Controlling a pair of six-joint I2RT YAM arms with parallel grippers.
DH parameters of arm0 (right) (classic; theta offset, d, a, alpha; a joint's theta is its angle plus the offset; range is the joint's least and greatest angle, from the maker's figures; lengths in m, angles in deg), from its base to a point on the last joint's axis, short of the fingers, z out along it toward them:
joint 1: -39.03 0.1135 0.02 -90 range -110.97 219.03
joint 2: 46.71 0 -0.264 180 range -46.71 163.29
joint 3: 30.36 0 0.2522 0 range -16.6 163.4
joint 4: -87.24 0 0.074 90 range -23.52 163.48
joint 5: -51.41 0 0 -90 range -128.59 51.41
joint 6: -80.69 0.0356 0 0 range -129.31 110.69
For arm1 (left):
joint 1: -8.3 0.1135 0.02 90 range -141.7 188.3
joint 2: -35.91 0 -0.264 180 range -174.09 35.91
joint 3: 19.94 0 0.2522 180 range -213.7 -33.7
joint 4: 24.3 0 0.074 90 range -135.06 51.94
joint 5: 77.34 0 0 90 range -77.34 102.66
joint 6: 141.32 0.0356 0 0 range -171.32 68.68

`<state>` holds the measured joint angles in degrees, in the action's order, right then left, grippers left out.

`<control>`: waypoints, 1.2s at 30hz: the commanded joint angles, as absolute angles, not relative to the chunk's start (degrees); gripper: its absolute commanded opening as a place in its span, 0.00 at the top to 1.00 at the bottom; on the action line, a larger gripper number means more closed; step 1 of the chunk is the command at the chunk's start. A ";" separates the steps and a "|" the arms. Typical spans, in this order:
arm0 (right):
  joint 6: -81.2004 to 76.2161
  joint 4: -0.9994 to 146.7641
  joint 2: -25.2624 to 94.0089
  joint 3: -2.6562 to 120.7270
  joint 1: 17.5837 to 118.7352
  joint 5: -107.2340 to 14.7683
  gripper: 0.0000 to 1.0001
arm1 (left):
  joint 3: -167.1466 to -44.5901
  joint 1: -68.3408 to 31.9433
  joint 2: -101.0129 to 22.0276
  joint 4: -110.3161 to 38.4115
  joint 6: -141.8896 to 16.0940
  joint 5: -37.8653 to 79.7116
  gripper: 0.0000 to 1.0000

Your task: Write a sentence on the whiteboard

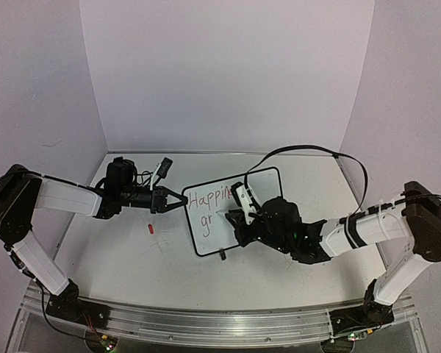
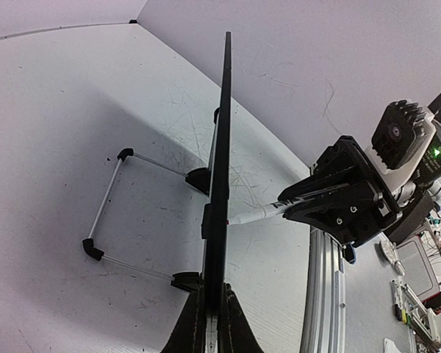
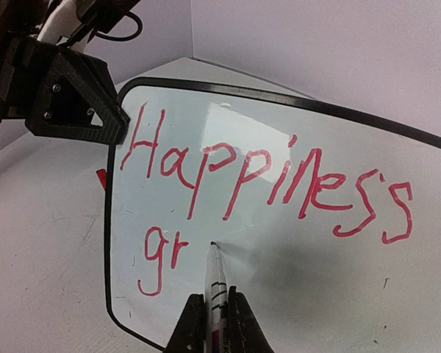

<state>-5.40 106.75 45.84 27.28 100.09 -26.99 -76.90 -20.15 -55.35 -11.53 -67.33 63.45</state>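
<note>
As the left pincer [image 1: 178,200] grips the whiteboard [image 1: 268,184], the marker [image 3: 214,273] touches it.

1. Your whiteboard [image 3: 316,287] is glossy white, framed in thin black.
2. The lettering [image 3: 268,176] you see on it is red.
3. Your marker [image 3: 216,283] is white with thin black bands.
4. Your table [image 1: 132,257] is white, faintly scuffed.
</note>
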 commanded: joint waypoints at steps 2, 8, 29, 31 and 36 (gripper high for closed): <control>-4.74 107.32 46.67 29.61 100.14 -26.08 1.00 | -78.23 -20.53 -55.44 -13.71 -65.66 64.14 1.00; -4.78 107.20 47.43 30.09 100.15 -26.54 1.00 | -78.12 -20.54 -55.26 -13.72 -65.72 64.11 1.00; -2.74 105.16 47.21 28.17 100.56 -29.09 1.00 | -78.22 -20.53 -55.32 -13.71 -65.64 64.08 1.00; -2.57 104.91 46.98 27.73 100.57 -29.13 1.00 | -78.18 -20.53 -55.31 -13.71 -65.64 64.06 1.00; -2.19 104.40 46.30 26.69 100.58 -28.56 1.00 | -78.28 -20.53 -55.60 -13.71 -65.64 64.13 1.00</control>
